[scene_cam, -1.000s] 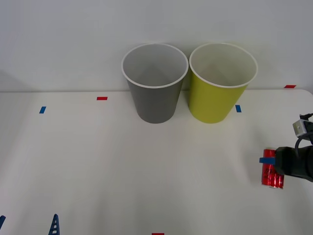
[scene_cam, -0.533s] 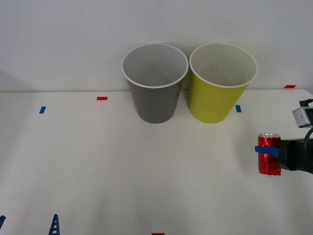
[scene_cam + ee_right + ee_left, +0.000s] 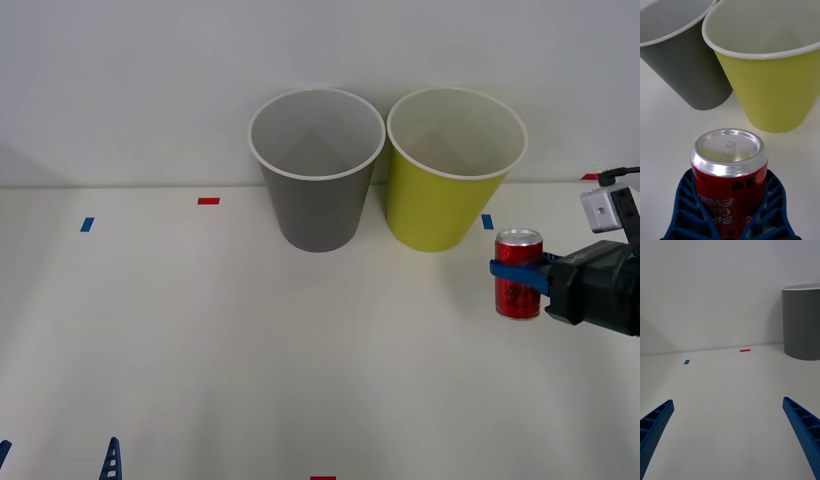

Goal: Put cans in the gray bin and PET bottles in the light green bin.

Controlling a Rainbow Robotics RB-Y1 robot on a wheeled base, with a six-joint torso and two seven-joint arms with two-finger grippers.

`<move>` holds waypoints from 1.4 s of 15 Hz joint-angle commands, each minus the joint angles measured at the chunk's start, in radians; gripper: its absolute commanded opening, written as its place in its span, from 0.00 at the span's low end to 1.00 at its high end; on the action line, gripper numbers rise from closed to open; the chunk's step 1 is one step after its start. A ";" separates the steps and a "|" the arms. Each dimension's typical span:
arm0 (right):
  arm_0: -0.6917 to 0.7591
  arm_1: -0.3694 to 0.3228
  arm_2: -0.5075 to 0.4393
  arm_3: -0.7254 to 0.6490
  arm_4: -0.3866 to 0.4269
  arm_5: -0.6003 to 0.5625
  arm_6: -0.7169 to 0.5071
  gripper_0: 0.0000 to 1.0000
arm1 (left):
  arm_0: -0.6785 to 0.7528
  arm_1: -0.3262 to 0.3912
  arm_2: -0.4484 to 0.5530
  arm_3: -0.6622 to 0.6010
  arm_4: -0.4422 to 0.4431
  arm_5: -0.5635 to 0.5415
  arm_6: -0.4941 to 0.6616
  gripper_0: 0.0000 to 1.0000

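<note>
While the right tool (image 3: 520,268) grips it, the can (image 3: 519,287) has risen — nearer the light green bin (image 3: 445,185).

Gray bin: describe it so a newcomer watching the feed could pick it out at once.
Two tall tapered bins stand side by side at the far edge of the white table, against the wall. The gray bin is the one on the robot's left, farther from the right gripper holding the red can. Its neighbour, the light green bin, is yellow-green; this one is plain gray.
</note>
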 commanded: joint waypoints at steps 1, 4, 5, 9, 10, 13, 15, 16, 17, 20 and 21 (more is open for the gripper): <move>-0.094 0.041 -0.014 0.000 -0.043 -0.002 -0.021 0.00 | 0.000 0.000 0.000 0.000 0.000 0.000 0.000 1.00; -0.209 0.110 -0.014 0.001 -0.054 -0.003 -0.041 0.00 | 0.000 0.000 0.000 0.000 0.000 0.000 0.000 1.00; -0.241 0.130 -0.016 0.000 -0.053 -0.003 -0.044 0.00 | 0.000 0.000 0.000 0.000 0.000 0.000 0.000 1.00; -0.370 0.202 -0.002 0.000 -0.033 -0.006 -0.038 0.00 | 0.000 0.000 0.000 0.000 0.000 0.000 0.000 1.00; -0.392 0.215 0.013 0.000 -0.007 -0.009 -0.036 0.00 | 0.000 0.000 0.000 0.000 0.000 0.000 0.000 1.00; -0.445 0.229 0.089 0.000 0.075 -0.054 -0.045 0.00 | 0.000 0.000 0.000 0.000 0.000 0.000 0.000 1.00; -0.494 0.255 0.122 0.001 0.164 -0.057 -0.061 0.00 | 0.000 0.000 0.000 0.000 0.000 0.000 0.000 1.00; -0.517 0.266 0.136 0.000 0.205 -0.057 -0.068 0.00 | 0.000 0.000 0.000 0.000 0.000 0.000 0.000 1.00; -0.540 0.275 0.153 0.000 0.253 -0.057 -0.093 0.00 | 0.000 0.000 0.000 0.000 0.000 0.000 0.000 1.00; -0.599 0.283 0.214 0.000 0.403 -0.057 -0.184 0.00 | 0.000 0.000 0.000 0.000 0.000 0.000 0.000 1.00; -0.614 0.278 0.242 0.001 0.461 -0.058 -0.190 0.00 | 0.000 0.000 0.000 0.000 0.000 0.000 0.000 1.00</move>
